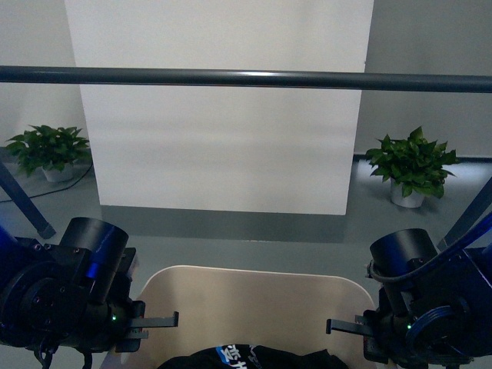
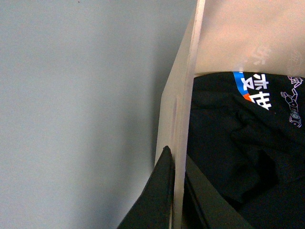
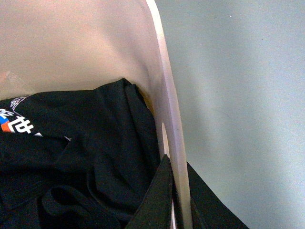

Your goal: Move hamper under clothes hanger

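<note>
The hamper (image 1: 254, 304) is sitting on the grey floor (image 1: 369, 219) between the two arms. Black clothes (image 1: 254, 358) are lying inside it. The left tool (image 2: 177, 157) is squeezing the hamper's left wall, with one half inside and one half outside. The right tool (image 3: 177, 162) is squeezing the right wall the same way. The clothes hanger (image 1: 246, 78) bar is running across high up in front.
</note>
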`<state>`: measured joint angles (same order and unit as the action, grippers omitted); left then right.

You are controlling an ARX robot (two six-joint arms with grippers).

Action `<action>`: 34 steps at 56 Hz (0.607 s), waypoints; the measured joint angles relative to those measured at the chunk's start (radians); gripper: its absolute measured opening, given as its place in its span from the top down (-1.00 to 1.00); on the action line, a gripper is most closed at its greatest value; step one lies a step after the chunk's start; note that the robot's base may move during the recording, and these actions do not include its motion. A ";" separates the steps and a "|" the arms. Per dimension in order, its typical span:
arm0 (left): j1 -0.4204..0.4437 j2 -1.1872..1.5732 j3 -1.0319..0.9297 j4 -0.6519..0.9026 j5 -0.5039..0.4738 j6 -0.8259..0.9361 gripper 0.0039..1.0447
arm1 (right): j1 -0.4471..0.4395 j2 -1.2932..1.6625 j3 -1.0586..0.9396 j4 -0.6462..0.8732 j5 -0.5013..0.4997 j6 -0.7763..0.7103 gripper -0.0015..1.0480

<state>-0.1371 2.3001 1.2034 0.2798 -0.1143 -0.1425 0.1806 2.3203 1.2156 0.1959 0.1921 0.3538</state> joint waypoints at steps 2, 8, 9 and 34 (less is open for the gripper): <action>0.000 0.003 0.003 -0.003 -0.002 0.000 0.93 | 0.001 0.011 0.010 -0.004 0.002 -0.002 0.94; -0.001 0.017 0.016 -0.011 -0.009 -0.004 0.93 | 0.004 0.030 0.027 -0.007 0.003 -0.005 0.94; -0.002 0.018 0.017 -0.011 -0.010 -0.005 0.93 | 0.005 0.032 0.028 -0.007 0.003 -0.005 0.94; -0.011 0.066 0.039 -0.019 -0.018 -0.011 0.93 | 0.014 0.094 0.048 -0.003 0.009 -0.011 0.94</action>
<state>-0.1482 2.3665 1.2419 0.2607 -0.1326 -0.1532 0.1951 2.4145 1.2636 0.1928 0.2008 0.3428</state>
